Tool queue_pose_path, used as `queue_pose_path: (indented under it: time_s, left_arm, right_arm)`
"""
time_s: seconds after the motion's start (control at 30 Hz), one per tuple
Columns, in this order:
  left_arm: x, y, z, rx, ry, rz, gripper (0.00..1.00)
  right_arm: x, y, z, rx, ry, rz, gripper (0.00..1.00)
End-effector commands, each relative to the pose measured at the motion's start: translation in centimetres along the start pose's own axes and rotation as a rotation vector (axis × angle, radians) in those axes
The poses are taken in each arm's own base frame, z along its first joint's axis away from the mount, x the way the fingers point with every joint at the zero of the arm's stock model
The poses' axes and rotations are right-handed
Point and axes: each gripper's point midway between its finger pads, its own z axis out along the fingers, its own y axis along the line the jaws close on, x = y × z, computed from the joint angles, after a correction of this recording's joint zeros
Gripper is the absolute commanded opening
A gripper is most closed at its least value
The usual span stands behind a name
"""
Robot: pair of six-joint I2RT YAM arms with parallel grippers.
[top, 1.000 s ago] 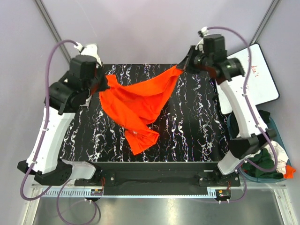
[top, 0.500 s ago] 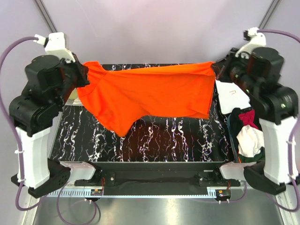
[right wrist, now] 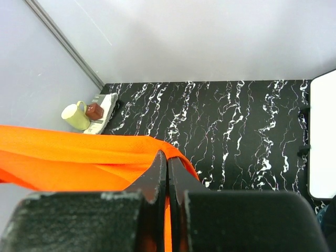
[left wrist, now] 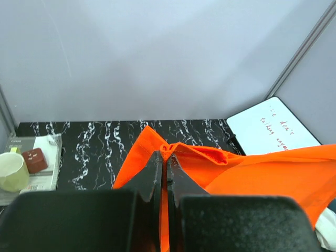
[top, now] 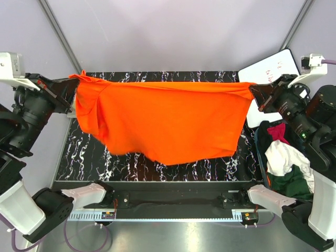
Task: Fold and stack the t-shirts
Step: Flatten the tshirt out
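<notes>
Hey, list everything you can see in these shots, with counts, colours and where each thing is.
table: one, black with white veins, centre
orange t-shirt: one, bright orange, stretched in the air above it, held at both ends
other t-shirts: heap, count unclear, white, dark green and magenta-red showing, right of the table
white board: one, white with red handwriting, far right
mug: one, pale yellow-green, beside the table's left side
left gripper: one, black, shut on the orange t-shirt's left end
right gripper: one, black, shut on its right end
</notes>
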Motion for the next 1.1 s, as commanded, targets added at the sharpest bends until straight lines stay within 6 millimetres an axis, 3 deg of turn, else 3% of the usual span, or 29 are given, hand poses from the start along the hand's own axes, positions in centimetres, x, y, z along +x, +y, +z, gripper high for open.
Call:
queue_pose_path:
  time_s: [0.0,0.13,0.2,0.33,0.4,0.43,0.5,0.53,0.6,0.63,0.67,0.7,0.77,0.8,0.87,0.9,0.93,1.0,1.07]
  left_arm:
    - [-1.5,-0.8,2.6,0.016,-0.049,0.041,0.00]
    - [1.7,-0.1,7.9,-0.057,0.048,0.104,0.00]
    - [4.8,0.2,11.5,-0.088,0.142,0.146,0.00]
    - [8.9,1.4,17.1,-0.100,0.252,0.155,0.00]
    - [11.7,3.4,19.8,-0.122,0.327,0.133,0.00]
    - [12.4,4.0,20.9,-0.125,0.336,0.129,0.00]
    - [16.4,7.0,23.3,-0.168,0.431,0.122,0.00]
    - [17.5,7.9,24.3,-0.171,0.447,0.117,0.00]
    - [21.8,10.7,26.3,-0.190,0.541,0.074,0.00]
    - [23.2,11.6,27.0,-0.195,0.569,0.053,0.00]
    - [24.7,12.5,27.6,-0.205,0.599,0.023,0.00]
    - [27.4,13.7,28.8,-0.192,0.660,-0.010,0.00]
    - [29.5,15.1,29.9,-0.209,0.702,-0.023,0.00]
    - [31.9,16.0,30.7,-0.219,0.750,-0.037,0.00]
    - [33.8,17.2,31.9,-0.237,0.780,-0.066,0.00]
    - [34.2,17.4,32.3,-0.238,0.784,-0.074,0.00]
    - [34.0,17.5,32.9,-0.236,0.774,-0.076,0.00]
    - [35.5,17.9,33.2,-0.236,0.808,-0.087,0.00]
    - [35.8,17.9,33.0,-0.237,0.825,-0.083,0.00]
  right_arm:
    - [0.0,-0.9,1.1,0.043,-0.020,-0.004,0.00]
    - [2.1,-2.4,3.6,0.108,0.020,-0.006,0.00]
    - [4.5,-3.5,5.6,0.146,0.078,-0.010,0.00]
    - [8.8,-5.0,11.1,0.176,0.127,-0.013,0.00]
    - [10.3,-5.6,13.1,0.193,0.145,-0.015,0.00]
    - [12.0,-6.3,15.2,0.208,0.177,-0.022,0.00]
    - [13.4,-6.9,17.5,0.221,0.191,-0.021,0.00]
    - [15.8,-7.7,19.5,0.239,0.244,-0.026,0.00]
    - [17.5,-8.5,21.9,0.243,0.270,-0.028,0.00]
    - [20.1,-9.7,23.8,0.268,0.327,-0.029,0.00]
    - [21.2,-10.3,24.8,0.276,0.351,-0.025,0.00]
    - [23.7,-11.3,26.5,0.288,0.406,-0.022,0.00]
    - [24.7,-12.6,28.5,0.304,0.418,-0.014,0.00]
    - [26.8,-13.7,29.8,0.322,0.463,-0.017,0.00]
    - [27.0,-14.9,31.8,0.331,0.462,-0.009,0.00]
    - [29.0,-15.9,32.8,0.342,0.505,-0.002,0.00]
    - [28.2,-16.2,33.7,0.341,0.486,0.012,0.00]
    - [29.8,-16.9,34.8,0.341,0.524,0.024,0.00]
    - [29.2,-17.3,35.6,0.342,0.518,0.030,0.00]
